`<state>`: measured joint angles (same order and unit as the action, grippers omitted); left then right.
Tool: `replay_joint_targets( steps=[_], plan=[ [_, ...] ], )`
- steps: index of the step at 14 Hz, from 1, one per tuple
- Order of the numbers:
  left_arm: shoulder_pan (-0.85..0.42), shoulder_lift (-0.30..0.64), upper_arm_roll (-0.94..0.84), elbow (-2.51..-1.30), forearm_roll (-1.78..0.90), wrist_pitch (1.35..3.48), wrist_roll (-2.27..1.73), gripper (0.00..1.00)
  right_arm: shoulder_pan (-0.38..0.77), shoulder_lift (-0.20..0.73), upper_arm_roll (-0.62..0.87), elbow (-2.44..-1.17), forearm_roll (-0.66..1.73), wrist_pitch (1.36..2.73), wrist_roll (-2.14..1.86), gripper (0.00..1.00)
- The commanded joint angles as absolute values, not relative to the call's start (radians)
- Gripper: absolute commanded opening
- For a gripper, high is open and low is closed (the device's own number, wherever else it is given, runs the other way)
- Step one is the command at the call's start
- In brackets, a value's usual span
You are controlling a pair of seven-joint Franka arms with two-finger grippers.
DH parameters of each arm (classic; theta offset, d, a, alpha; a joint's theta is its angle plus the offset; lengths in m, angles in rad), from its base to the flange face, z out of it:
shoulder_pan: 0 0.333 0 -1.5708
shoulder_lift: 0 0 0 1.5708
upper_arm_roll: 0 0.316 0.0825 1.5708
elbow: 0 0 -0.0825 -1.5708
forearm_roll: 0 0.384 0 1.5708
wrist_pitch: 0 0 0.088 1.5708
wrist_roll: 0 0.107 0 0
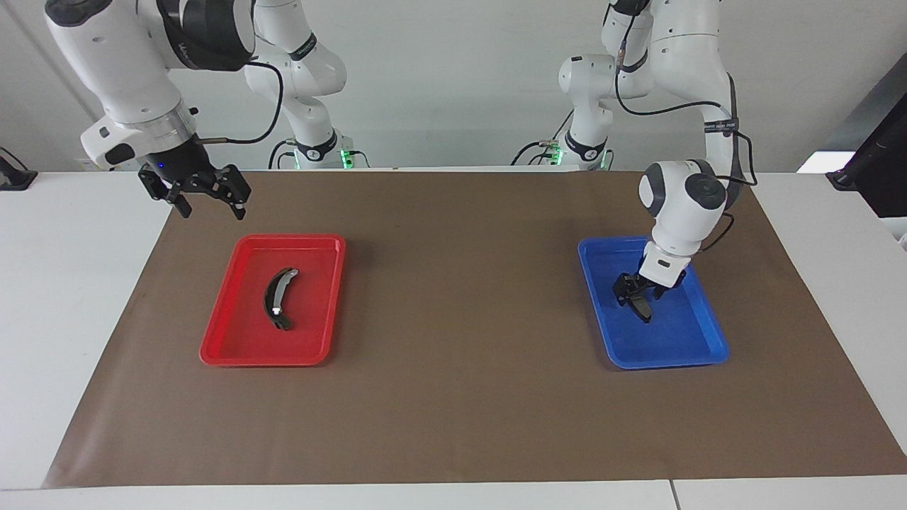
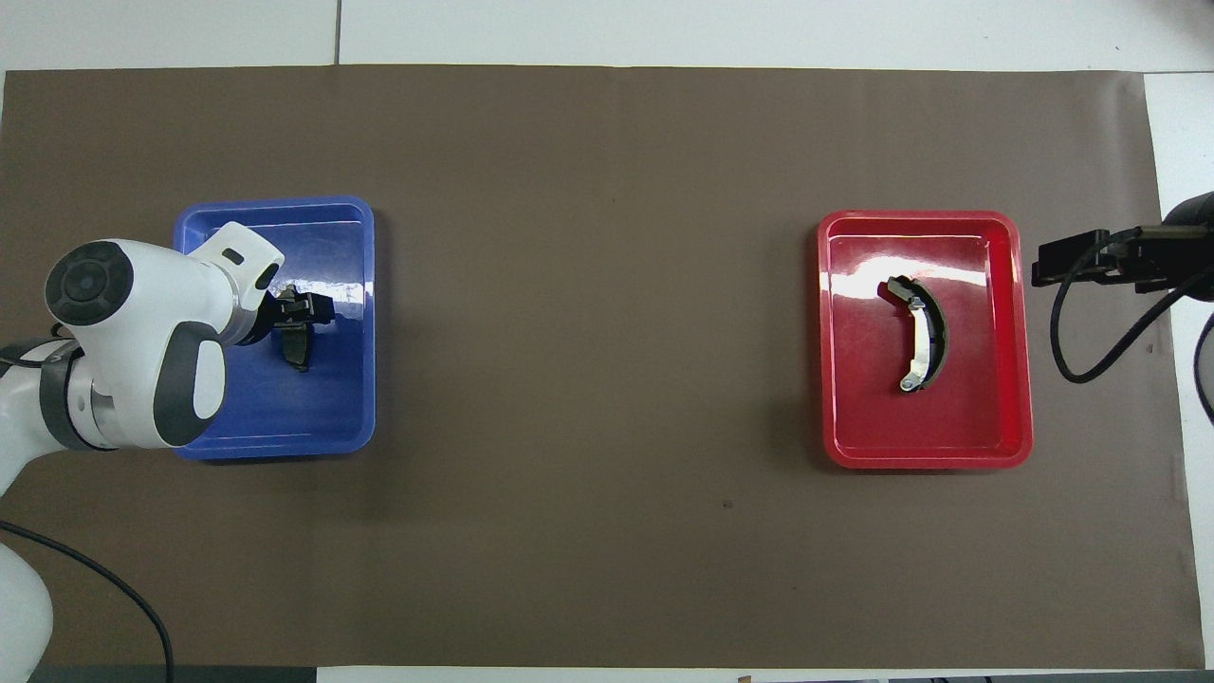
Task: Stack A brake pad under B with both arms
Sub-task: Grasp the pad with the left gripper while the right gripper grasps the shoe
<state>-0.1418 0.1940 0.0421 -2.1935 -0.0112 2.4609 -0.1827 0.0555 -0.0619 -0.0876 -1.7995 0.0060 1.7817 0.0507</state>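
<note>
The A brake pad [image 1: 644, 310], short, flat and dark grey, lies in the blue tray [image 1: 666, 361] toward the left arm's end of the table. My left gripper [image 1: 635, 297] is down in that tray, open, its fingers straddling the pad's middle. From overhead the left gripper [image 2: 302, 309] covers part of the pad [image 2: 297, 351]. B [image 1: 278, 298], a curved black crescent with a silver band, rests in the red tray [image 1: 262, 358]. My right gripper [image 1: 210, 204] hangs open over the mat next to that tray's corner.
A brown mat [image 1: 460, 319] covers the table between the two trays. In the overhead view B [image 2: 922, 334] lies mid-tray in the red tray [image 2: 925, 460], with the right gripper [image 2: 1067, 261] just off its edge. White table shows past the mat's ends.
</note>
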Motion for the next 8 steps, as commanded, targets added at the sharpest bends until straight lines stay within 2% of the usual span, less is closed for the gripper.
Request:
replay_joint_targets(
  steps=[1, 3, 4, 6, 8],
  plan=[
    [-0.152, 0.186, 0.051, -2.210, -0.005, 2.453, -0.195, 0.84, 0.061, -0.056, -0.083, -1.920, 0.020, 1.903, 0.031, 1.00],
    [-0.153, 0.183, 0.051, -2.209, -0.005, 2.416, -0.193, 0.53, 0.069, -0.012, -0.083, -1.963, 0.020, 1.981, 0.020, 1.00],
    [-0.155, 0.180, 0.051, -2.209, -0.005, 2.402, -0.195, 0.34, 0.071, -0.003, -0.083, -2.017, 0.021, 2.070, 0.015, 1.00],
    [-0.156, 0.169, 0.052, -2.198, -0.005, 2.387, -0.193, 0.04, 0.067, 0.014, -0.083, -2.138, 0.021, 2.260, -0.024, 1.00],
    [-0.160, 0.158, 0.052, -2.163, -0.005, 2.359, -0.192, 0.01, 0.058, 0.046, -0.083, -2.193, 0.021, 2.363, -0.046, 1.00]
  ],
)
